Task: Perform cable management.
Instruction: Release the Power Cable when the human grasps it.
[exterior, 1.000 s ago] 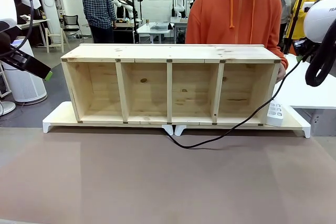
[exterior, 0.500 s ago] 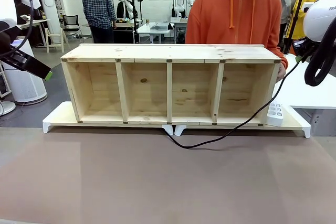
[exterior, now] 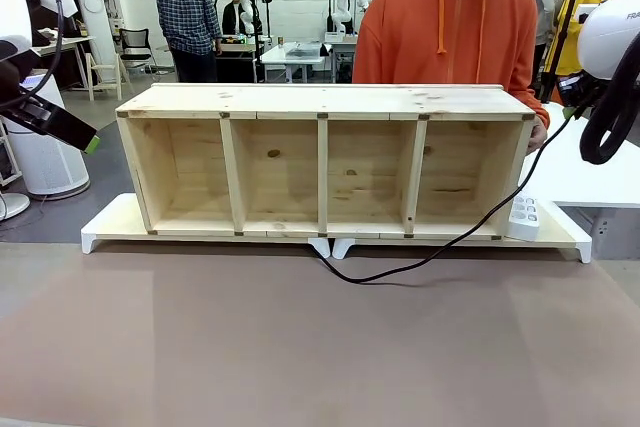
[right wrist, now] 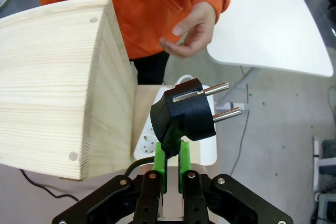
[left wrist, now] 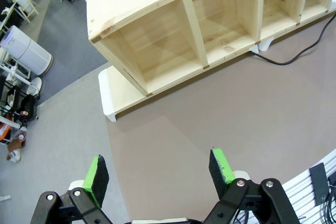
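**Desk:** What's the R arm doing?

**Photog:** The right gripper [right wrist: 172,150] is clamped tight on the cable [exterior: 440,247]. Its green pads [right wrist: 160,161] pinch the cord just below the black plug [right wrist: 184,116]. The plug stands above the jaws in mid-air, its two metal pins pointing off to one side, beside the rt end of the wooden shelf [exterior: 320,102].

**Desk:** And the rest of the cord?

**Photog:** Seen from the front, it slopes down from upper rt and crosses in front of the shelf's rt-hand compartment. It sags onto the brown table [exterior: 300,347] approx. at centre, then curls back to the gap btwn the two white risers [exterior: 110,222] under the shelf. There it passes out of sight. The white power strip [exterior: 524,215] leans on the rt riser, just beside the shelf's end wall.

**Desk:** L side?

**Photog:** The left gripper [left wrist: 157,170] is spread wide w/ nothing btwn its pads. It hangs over the table's left part, well apart from the cable, w/ the shelf's left end ahead of it.

**Desk:** Anyone else in shot?

**Photog:** A person [exterior: 445,27] in an orange hoodie stands behind the shelf at the far side. One hand [right wrist: 191,30] is half-curled beyond the plug, not touching it.
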Action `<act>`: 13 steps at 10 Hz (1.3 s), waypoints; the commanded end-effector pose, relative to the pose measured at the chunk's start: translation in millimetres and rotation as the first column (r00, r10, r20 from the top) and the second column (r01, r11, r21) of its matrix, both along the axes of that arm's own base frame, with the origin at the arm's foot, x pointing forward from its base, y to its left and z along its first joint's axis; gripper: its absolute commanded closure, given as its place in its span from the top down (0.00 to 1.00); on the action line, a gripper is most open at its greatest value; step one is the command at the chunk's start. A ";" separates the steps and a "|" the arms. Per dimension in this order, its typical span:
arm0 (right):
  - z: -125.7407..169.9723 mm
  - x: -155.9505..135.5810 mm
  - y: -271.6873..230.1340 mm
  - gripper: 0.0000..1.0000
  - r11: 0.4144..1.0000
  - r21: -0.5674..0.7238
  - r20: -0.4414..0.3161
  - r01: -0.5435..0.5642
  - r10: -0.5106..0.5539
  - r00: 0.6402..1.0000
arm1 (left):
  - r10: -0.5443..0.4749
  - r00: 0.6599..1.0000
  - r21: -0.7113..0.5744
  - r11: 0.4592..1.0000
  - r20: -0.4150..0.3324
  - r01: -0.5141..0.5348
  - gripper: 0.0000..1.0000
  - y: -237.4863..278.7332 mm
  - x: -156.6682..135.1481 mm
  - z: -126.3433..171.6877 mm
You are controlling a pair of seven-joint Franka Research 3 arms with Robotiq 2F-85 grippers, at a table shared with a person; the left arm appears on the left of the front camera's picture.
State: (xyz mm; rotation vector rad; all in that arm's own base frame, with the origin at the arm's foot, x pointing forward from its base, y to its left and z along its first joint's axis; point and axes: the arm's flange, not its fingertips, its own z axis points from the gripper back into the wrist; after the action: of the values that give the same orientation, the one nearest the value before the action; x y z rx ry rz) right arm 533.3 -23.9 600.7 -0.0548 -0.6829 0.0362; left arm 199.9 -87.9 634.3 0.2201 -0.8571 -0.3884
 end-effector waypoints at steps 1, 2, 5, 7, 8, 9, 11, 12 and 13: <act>0.9 -0.2 -0.6 0.13 1.000 -0.003 0.004 0.004 -0.004 1.000 | 0.003 1.000 -0.007 1.000 0.003 -0.003 1.00 -1.0 0.9 0.0; 0.9 -0.2 -0.6 0.13 1.000 -0.003 0.004 0.004 -0.004 1.000 | 0.003 1.000 -0.007 1.000 0.003 -0.003 1.00 -1.0 0.9 0.0; 0.9 -0.2 -0.6 0.13 1.000 -0.003 0.004 0.004 -0.004 1.000 | 0.003 1.000 -0.007 1.000 0.003 -0.003 1.00 -1.0 0.9 0.0; 0.9 -0.2 -0.6 0.13 1.000 -0.003 0.004 0.004 -0.004 1.000 | 0.003 1.000 -0.007 1.000 0.003 -0.003 1.00 -1.0 0.9 0.0; 0.9 -0.2 -0.6 0.13 1.000 -0.003 0.004 0.004 -0.004 1.000 | 0.003 1.000 -0.007 1.000 0.003 -0.003 1.00 -1.0 0.9 0.0; 0.9 -0.2 -0.6 0.13 1.000 -0.003 0.004 0.004 -0.004 1.000 | 0.003 1.000 -0.007 1.000 0.003 -0.003 1.00 -1.0 0.9 0.0; 0.9 -0.2 -0.6 0.13 1.000 -0.003 0.004 0.004 -0.004 1.000 | 0.003 1.000 -0.007 1.000 0.003 -0.003 1.00 -1.0 0.9 0.0; 0.9 -0.2 -0.6 0.13 1.000 -0.003 0.004 0.004 -0.004 1.000 | 0.003 1.000 -0.007 1.000 0.003 -0.003 1.00 -1.0 0.9 0.0; 0.9 -0.2 -0.6 0.13 1.000 -0.003 0.004 0.004 -0.004 1.000 | 0.003 1.000 -0.007 1.000 0.003 -0.003 1.00 -1.0 0.9 0.0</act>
State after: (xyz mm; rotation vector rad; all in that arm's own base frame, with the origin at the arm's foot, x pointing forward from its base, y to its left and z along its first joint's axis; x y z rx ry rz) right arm 533.3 -24.0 600.7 -0.0549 -0.6830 0.0358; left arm 199.9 -87.9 634.3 0.2201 -0.8571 -0.3884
